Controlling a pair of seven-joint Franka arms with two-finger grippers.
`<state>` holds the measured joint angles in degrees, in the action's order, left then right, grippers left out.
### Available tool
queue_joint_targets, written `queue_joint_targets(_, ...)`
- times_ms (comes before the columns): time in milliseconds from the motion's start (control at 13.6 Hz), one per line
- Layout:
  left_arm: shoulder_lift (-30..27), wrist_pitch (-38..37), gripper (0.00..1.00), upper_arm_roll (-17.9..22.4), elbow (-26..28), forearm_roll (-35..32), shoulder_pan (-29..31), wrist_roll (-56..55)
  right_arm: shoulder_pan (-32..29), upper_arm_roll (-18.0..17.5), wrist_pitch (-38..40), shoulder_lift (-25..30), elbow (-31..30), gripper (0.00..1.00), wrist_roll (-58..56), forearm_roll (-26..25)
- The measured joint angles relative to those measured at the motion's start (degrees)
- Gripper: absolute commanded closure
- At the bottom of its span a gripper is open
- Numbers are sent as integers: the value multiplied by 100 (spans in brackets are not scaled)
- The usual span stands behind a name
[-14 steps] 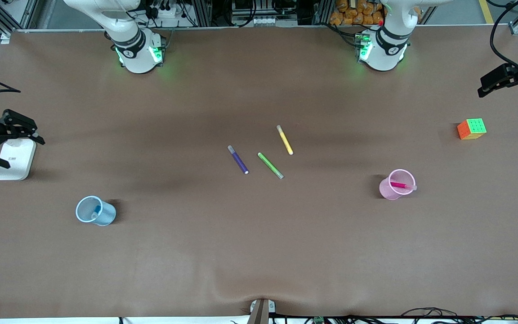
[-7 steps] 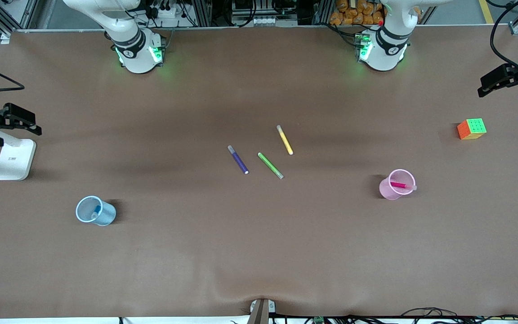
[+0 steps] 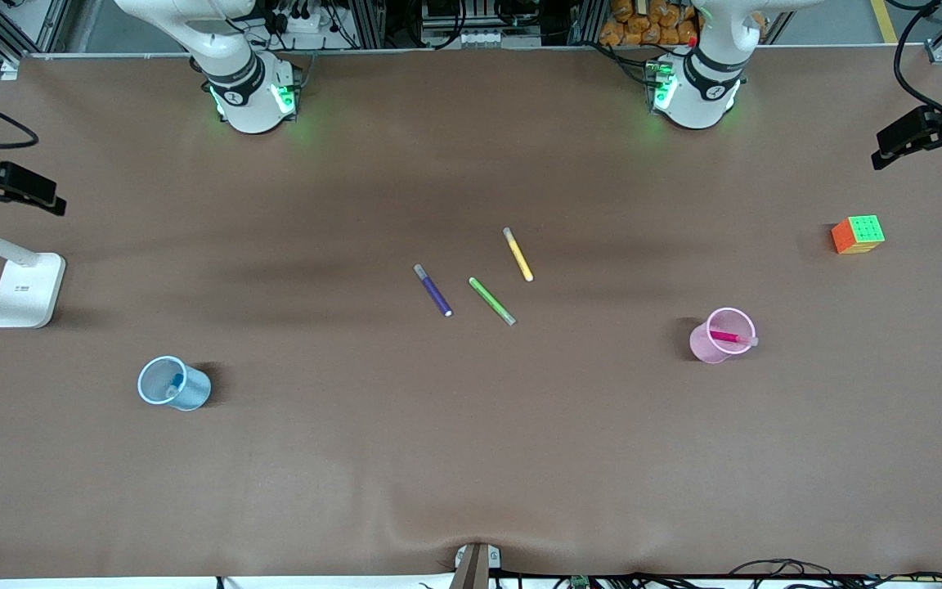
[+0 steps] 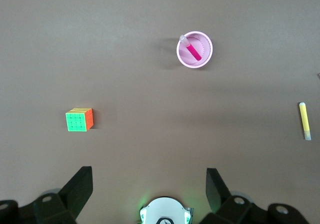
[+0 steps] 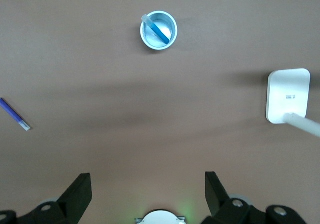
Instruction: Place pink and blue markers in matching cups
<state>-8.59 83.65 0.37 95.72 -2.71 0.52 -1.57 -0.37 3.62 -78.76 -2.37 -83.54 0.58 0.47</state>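
The pink marker (image 3: pixel 731 336) leans inside the pale pink cup (image 3: pixel 704 343) toward the left arm's end of the table, its grey end over the rim. From the left wrist, the pink cup (image 4: pixel 206 54) and pink marker (image 4: pixel 192 52) lie well below. The blue marker (image 3: pixel 173 388) stands in the light blue cup (image 3: pixel 195 394) toward the right arm's end. The right wrist view shows that blue cup (image 5: pixel 169 38) holding the blue marker (image 5: pixel 160 32). My left gripper (image 4: pixel 148 184) and right gripper (image 5: pixel 147 184) hang high over the table's ends, both open and holding nothing.
Purple (image 3: pixel 433 290), green (image 3: pixel 491 300) and yellow (image 3: pixel 518 254) pens lie mid-table. A colour cube (image 3: pixel 858 234) sits near the left arm's end. A white stand's base (image 3: pixel 27 290) rests near the right arm's end, farther from the front camera than the blue cup.
The right arm's hand has lifted off from over the white stand and drawn back toward the table's edge. The left hand has shifted only slightly. Markers and cups have not moved.
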Motion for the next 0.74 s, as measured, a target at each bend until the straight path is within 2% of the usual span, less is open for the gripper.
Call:
queue_joint_targets(368,-47,0,0,-50,76,1,-23,7,-50,-3,-83,-2,37,0,108,187)
queue_joint_targets(736,18,11,0,-362,18,2,-48,7,-121,-2,-229,-10,34,0,-9,289)
